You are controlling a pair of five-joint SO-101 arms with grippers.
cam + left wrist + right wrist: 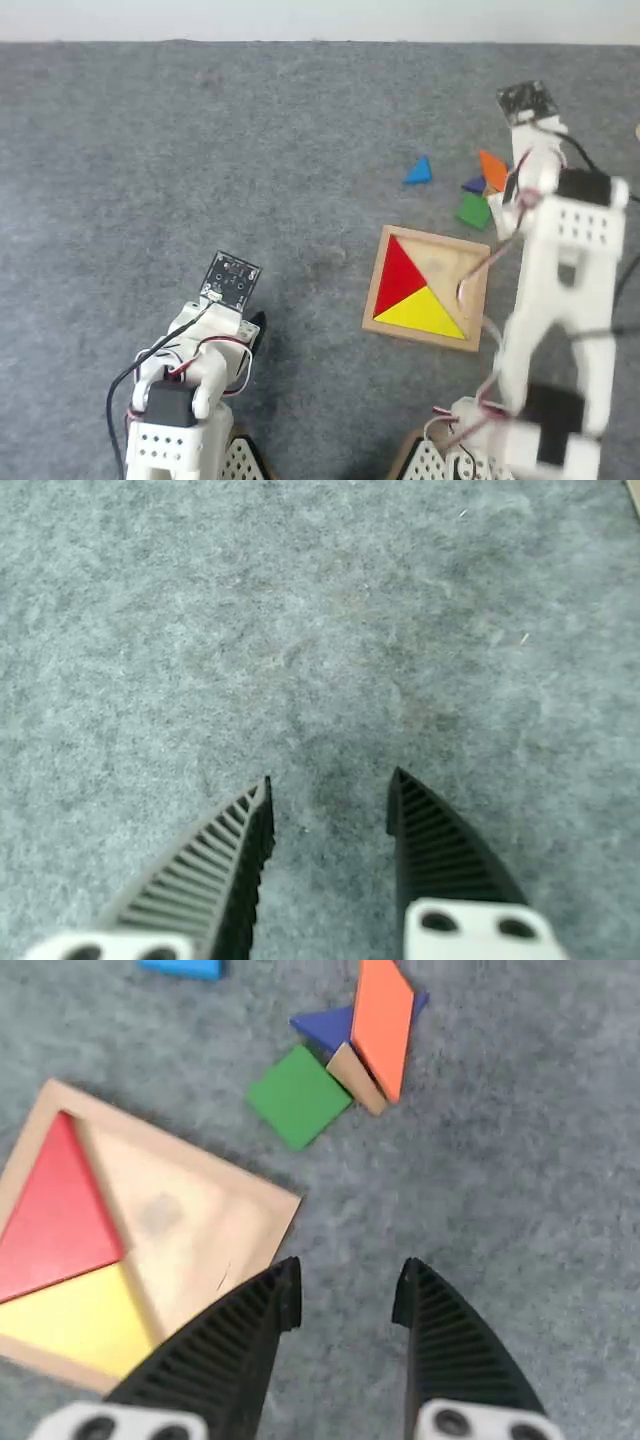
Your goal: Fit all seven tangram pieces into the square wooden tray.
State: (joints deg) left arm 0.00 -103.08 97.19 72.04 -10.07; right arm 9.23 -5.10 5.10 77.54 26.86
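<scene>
The right tool [345, 1295] hangs empty, jaws partly spread, just beside the wooden tray [268, 1200], which holds a red triangle [55, 1210] and a yellow triangle [75, 1320]. Beyond the tray, a green square [298, 1095], an orange parallelogram [385, 1020] and a purple triangle [330, 1025] lie clustered on the grey worktop [520, 1160]. The left tool [330, 800], also spread and empty, hangs well apart from the tray.

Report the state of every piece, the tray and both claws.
Wooden tray, partly filled, half bare.
Red triangle, seated in tray.
Yellow triangle, seated in tray.
Blue triangle, loose on carpet.
Green square, loose on carpet.
Orange parallelogram, lying over purple triangle and tan piece.
Left claw, open, empty.
Right claw, open, empty.
</scene>
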